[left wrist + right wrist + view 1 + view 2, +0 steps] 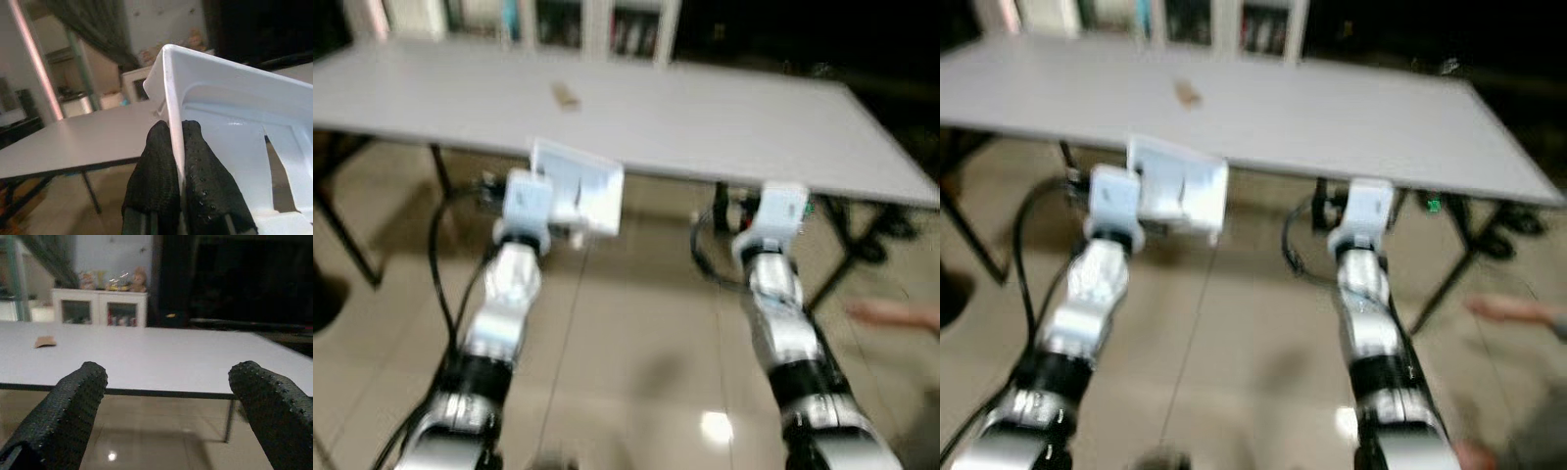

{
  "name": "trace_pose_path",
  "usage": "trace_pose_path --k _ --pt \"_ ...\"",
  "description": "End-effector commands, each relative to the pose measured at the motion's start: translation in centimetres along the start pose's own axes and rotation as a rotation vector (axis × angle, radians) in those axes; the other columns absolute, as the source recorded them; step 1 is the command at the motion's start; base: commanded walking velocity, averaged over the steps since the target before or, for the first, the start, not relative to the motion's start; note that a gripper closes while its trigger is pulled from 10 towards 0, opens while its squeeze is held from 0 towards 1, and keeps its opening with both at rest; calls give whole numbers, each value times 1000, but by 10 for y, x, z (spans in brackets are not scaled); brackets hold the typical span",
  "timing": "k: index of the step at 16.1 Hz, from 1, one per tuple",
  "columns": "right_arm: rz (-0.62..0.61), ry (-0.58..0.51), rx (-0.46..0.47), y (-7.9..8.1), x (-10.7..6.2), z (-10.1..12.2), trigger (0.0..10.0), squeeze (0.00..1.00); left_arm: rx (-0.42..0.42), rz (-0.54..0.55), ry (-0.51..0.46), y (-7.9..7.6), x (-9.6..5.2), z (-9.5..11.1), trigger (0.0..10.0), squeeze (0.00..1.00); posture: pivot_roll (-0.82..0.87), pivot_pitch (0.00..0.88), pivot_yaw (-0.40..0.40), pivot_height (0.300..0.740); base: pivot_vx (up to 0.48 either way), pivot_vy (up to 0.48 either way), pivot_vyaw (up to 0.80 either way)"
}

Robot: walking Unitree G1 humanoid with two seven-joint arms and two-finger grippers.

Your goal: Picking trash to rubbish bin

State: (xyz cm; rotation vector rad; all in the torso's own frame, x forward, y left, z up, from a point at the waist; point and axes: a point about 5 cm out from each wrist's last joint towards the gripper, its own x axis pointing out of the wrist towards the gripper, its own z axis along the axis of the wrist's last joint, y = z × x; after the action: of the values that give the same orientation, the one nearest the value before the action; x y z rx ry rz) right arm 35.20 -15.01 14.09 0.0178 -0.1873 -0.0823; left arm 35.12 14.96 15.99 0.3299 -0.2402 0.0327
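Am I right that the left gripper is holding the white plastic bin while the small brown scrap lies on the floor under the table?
Not quite: the brown scrap lies on top of the grey table, as the left eye view shows. The left gripper does hold the white bin, jaws pinching its rim.

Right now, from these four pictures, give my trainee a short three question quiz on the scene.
1. True or false: the left hand is shut on the rim of the white plastic bin.
2. The small brown scrap lies: A) on the floor, B) on the grey table, C) inside the bin.
3. Fill in: the right hand has its fingers ____ and holds nothing.

Key: 1 true. 2 B. 3 open.
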Motion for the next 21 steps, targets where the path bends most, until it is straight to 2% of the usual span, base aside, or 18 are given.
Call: trace_pose_path --k 1,5,7,14,15,16,18,20,21 --pt "-11 0 8 -3 1 2 10000 0 -5 1 12 0 1 0 10000 0 9 15 -81 740 0 0 0" --pt "-7 13 14 -3 0 0 10000 0 -94 17 72 1 -1 -9 10000 0 4 26 -85 740 0 0 0" --pt "-3 17 16 -3 0 0 10000 0 -80 30 118 3 -2 -16 10000 0 5 30 -87 740 0 0 0" --pt "18 42 13 0 -1 -4 10000 0 -99 42 153 7 -3 -21 10000 0 8 42 -94 740 423 0 0" --pt "29 72 11 0 -2 -9 10000 0 -106 45 171 7 -5 -25 10000 0 7 41 -94 740 405 0 0" --pt "48 129 3 1 -5 -19 10000 0 -123 50 201 7 -7 -32 10000 0 7 41 -94 740 398 0 0" --pt "87 269 3 2 -16 -47 10000 0 -106 38 269 7 -17 -51 10000 0 3 40 -92 740 384 0 0" --pt "150 433 -64 1 -39 -82 10000 0 -132 -48 362 0 -29 -71 10000 0 7 41 -94 740 309 0 0" --pt "160 549 -130 -7 -61 -107 10000 0 -111 -104 436 -3 -45 -90 10000 0 12 42 -95 740 0 0 0"
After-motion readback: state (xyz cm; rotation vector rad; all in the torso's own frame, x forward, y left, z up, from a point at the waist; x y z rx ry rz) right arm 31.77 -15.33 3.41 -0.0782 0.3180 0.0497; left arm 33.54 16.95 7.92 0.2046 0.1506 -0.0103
